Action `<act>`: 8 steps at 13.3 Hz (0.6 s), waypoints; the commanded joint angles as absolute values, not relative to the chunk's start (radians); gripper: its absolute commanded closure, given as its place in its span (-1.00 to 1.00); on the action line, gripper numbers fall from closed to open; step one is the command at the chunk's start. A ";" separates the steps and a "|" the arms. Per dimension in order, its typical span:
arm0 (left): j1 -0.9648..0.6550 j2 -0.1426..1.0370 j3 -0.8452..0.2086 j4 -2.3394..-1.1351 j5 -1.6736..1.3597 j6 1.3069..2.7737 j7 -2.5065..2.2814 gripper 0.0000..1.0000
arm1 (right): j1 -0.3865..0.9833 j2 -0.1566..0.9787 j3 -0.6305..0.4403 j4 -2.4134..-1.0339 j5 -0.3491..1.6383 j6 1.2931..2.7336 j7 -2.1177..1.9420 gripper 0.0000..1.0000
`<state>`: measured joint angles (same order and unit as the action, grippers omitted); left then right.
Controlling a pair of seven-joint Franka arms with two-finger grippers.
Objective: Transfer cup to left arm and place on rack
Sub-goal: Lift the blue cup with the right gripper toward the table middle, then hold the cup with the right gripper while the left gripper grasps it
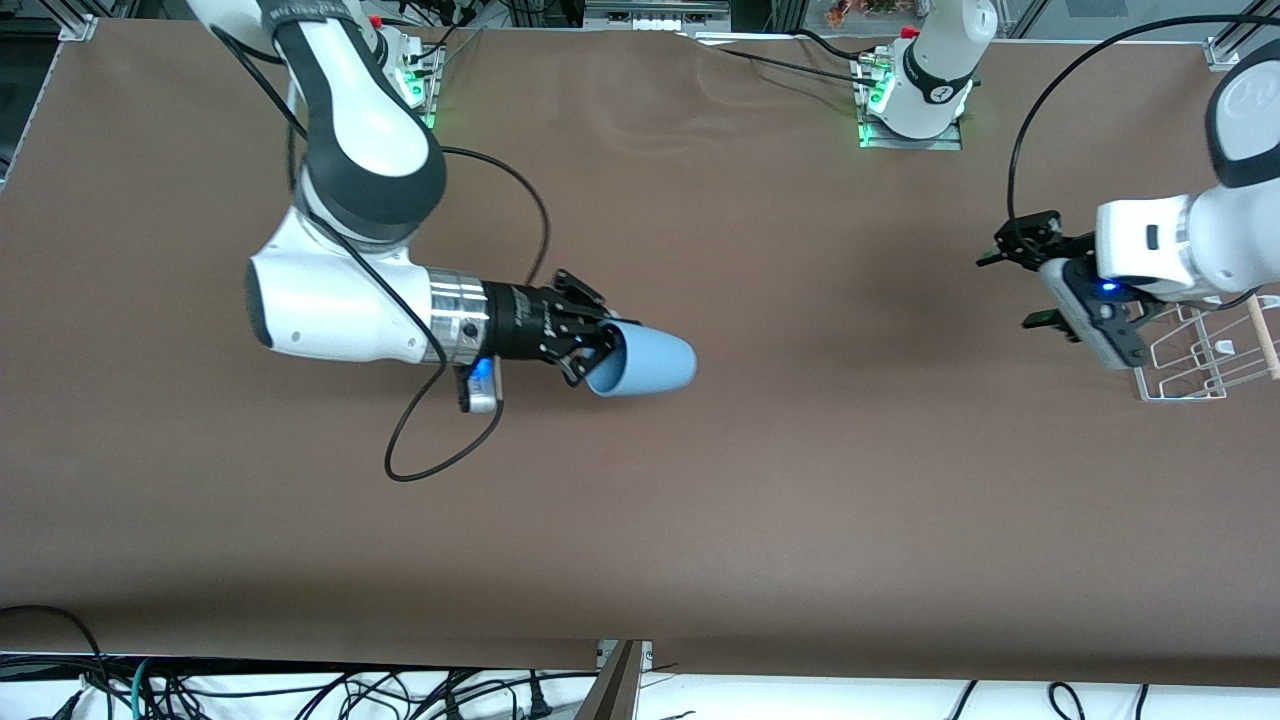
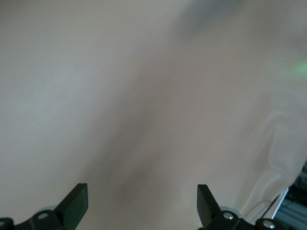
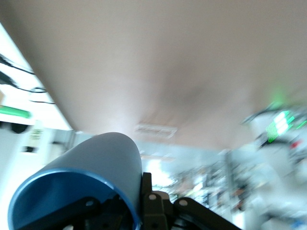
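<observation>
Over the brown table (image 1: 800, 480), toward the right arm's end, right gripper (image 1: 600, 352) clamped on the rim of the light-blue cup (image 1: 645, 363), carried on its side with the closed base aimed toward the left arm's end. At that end, above the rack (image 1: 1205, 350), left gripper (image 1: 1018, 288) waiting with fingers (image 2: 74, 203) spread wide, holding nothing

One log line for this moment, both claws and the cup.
right claw: shut on cup, over mid-table | left claw: open, empty, beside rack | handover: not yet done
</observation>
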<state>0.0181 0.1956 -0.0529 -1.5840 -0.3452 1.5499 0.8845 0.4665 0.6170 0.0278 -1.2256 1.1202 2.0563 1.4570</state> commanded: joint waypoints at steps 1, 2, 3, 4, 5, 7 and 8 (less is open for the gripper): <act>0.015 0.207 -0.054 -1.591 -0.440 1.591 1.049 -1.00 | 0.488 0.661 0.081 -1.189 1.193 2.182 1.592 1.00; 0.002 0.219 -0.064 -1.588 -0.454 1.621 1.093 -1.00 | 0.491 0.684 0.106 -1.177 1.195 2.216 1.635 1.00; -0.003 0.228 -0.080 -1.586 -0.451 1.665 1.151 -1.00 | 0.506 0.707 0.139 -1.146 1.193 2.273 1.663 1.00; -0.003 0.242 -0.103 -1.586 -0.449 1.722 1.228 -1.00 | 0.524 0.725 0.153 -1.126 1.193 2.345 1.681 1.00; -0.002 0.256 -0.121 -1.586 -0.449 1.771 1.297 -1.00 | 0.557 0.732 0.155 -1.118 1.192 2.400 1.693 1.00; -0.002 0.278 -0.162 -1.588 -0.454 1.854 1.330 -1.00 | 0.583 0.732 0.155 -1.120 1.189 2.419 1.695 1.00; -0.003 0.291 -0.178 -1.585 -0.456 1.879 1.341 -1.00 | 0.607 0.732 0.153 -1.120 1.186 2.424 1.703 1.00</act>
<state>-0.0049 0.2730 -0.1553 -1.5869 -0.4285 1.8337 1.2818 0.5797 0.7128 0.1531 -1.1604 1.1748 2.4081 1.6774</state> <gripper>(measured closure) 0.000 0.952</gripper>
